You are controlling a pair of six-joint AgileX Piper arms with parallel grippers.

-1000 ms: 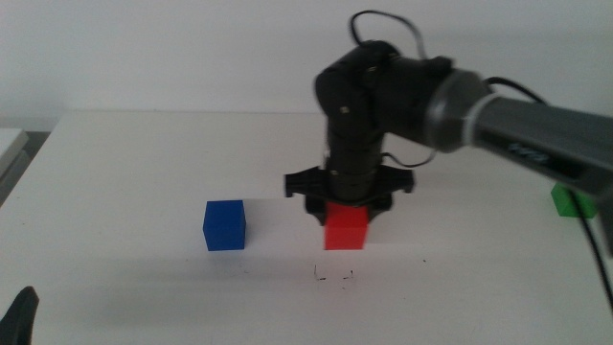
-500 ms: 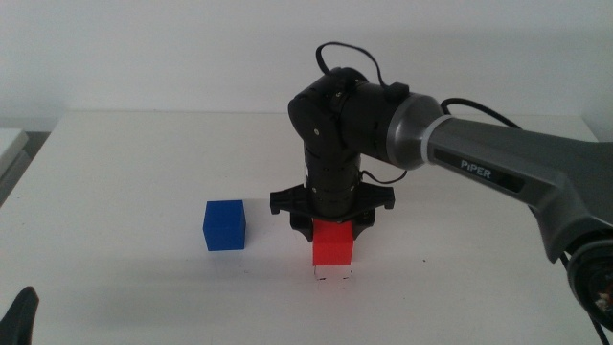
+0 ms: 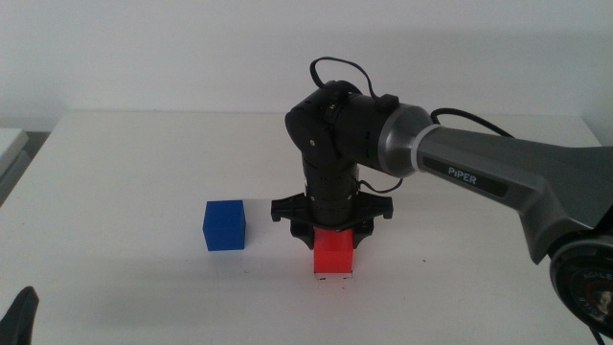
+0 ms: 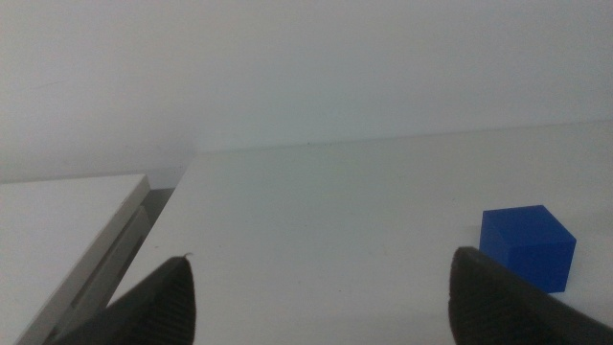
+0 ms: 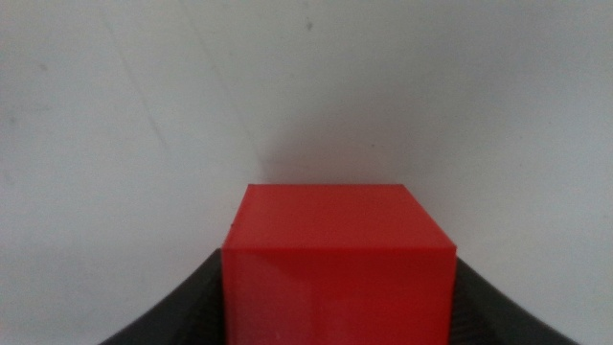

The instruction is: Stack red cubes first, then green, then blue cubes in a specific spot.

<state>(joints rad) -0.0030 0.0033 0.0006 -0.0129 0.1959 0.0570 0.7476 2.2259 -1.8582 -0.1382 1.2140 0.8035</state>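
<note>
Middle view: the right end effector [image 3: 332, 233] sits at the frame's center, pinching the red cube [image 3: 333, 253] low over the white counter [image 3: 144, 163] — the blue cube [image 3: 225, 225] rests just left of it. The left end effector [image 4: 316, 297] waits at the lower left corner, jaws spread wide.

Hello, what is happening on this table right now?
The right tool grips the red cube from above and sets it down on the marked spot on the white table. The blue cube waits beside it, untouched. The left tool is open and idle near the table's front left corner. No green cube is visible now.
</note>
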